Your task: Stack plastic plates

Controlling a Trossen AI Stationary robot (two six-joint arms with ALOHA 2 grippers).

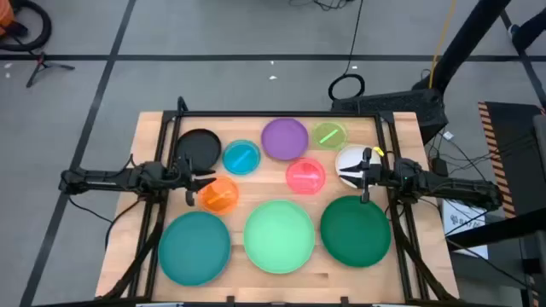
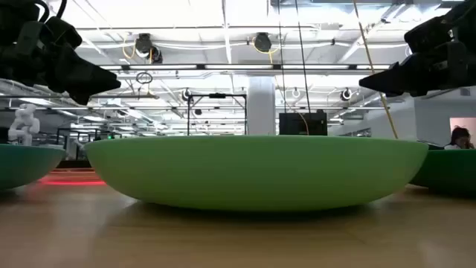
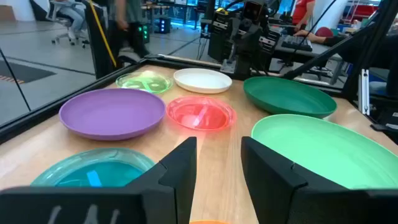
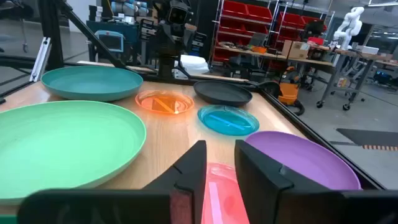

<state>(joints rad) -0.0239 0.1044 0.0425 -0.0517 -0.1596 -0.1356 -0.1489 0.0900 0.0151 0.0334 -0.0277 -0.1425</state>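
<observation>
Counter (image 1: 256, 286): pale wood planks, smooth, slight sheen.
Counter frame (image 1: 281, 114): black metal rails, matt.
Teal plate (image 1: 194, 247): opaque plastic, smooth, soft sheen.
Mint plate (image 1: 279, 235): opaque plastic, smooth, satin.
Dark green plate (image 1: 356, 230): opaque plastic, glossy.
Purple plate (image 3: 112, 112): opaque plastic, satin.
White plate (image 3: 202, 79): opaque plastic, smooth.
Black plate (image 4: 222, 92): opaque plastic, dull gloss.
Blue plate (image 4: 227, 119), pink plate (image 3: 200, 113), orange plate (image 4: 164, 102), lime plate (image 3: 143, 81): translucent plastic, glossy.
Left claw (image 3: 219, 168), right claw (image 4: 221, 167): dark matt plastic fingers.
</observation>
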